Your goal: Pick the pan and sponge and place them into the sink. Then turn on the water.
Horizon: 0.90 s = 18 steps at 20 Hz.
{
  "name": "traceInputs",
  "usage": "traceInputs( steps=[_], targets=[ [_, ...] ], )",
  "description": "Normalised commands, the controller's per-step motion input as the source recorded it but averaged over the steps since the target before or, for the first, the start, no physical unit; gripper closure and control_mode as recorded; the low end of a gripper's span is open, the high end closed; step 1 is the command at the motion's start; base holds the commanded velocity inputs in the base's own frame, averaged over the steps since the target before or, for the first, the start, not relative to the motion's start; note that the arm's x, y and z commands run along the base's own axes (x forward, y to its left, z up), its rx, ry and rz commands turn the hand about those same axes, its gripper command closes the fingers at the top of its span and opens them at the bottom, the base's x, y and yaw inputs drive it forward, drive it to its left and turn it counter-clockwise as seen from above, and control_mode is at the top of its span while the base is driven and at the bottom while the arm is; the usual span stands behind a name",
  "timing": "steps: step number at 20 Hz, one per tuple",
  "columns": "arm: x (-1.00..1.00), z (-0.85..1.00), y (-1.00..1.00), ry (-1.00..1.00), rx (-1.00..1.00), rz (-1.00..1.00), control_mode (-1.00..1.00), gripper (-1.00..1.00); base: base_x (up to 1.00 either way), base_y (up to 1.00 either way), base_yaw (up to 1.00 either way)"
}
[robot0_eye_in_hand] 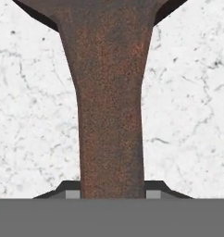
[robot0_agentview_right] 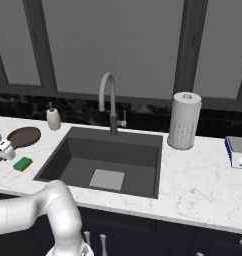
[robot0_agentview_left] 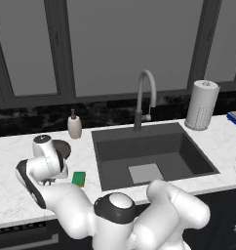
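The dark-brown pan [robot0_agentview_right: 24, 136] lies on the marble counter left of the sink [robot0_agentview_right: 108, 155], and its rim [robot0_agentview_left: 63, 146] peeks out behind my arm. In the hand view its long brown handle [robot0_eye_in_hand: 111, 115] runs straight down between my two finger tips. My gripper [robot0_eye_in_hand: 112, 194] is shut on the handle, low over the counter at the far left [robot0_agentview_right: 0, 150]. The green and yellow sponge [robot0_agentview_left: 79, 177] sits on the counter between the pan and the sink, also seen from the right [robot0_agentview_right: 23, 163]. No water comes from the curved grey faucet [robot0_agentview_left: 144, 93].
A soap dispenser [robot0_agentview_left: 74, 126] stands behind the pan against the dark backsplash. A paper towel roll [robot0_agentview_left: 202, 105] stands right of the sink, and a blue and white box [robot0_agentview_right: 238, 152] lies at the far right. My white arm crosses the counter's front edge.
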Motion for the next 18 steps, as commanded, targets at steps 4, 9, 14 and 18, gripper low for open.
traceInputs(
  steps=[4, 9, 14, 18],
  targets=[
    [0.00, 0.00, 0.00, 0.00, 0.00, 0.00, -1.00, 1.00, 0.00, 0.00, 0.00],
    [-0.25, 0.37, -0.08, -0.02, -0.01, 0.00, -1.00, 1.00, 0.00, 0.00, 0.00],
    [-0.60, 0.72, -0.18, 0.00, -0.01, 0.00, -1.00, 1.00, 0.00, 0.00, 0.00],
    [-0.60, 0.70, -0.35, 0.00, 0.00, -0.02, -1.00, 1.00, 0.00, 0.00, 0.00]
  ],
)
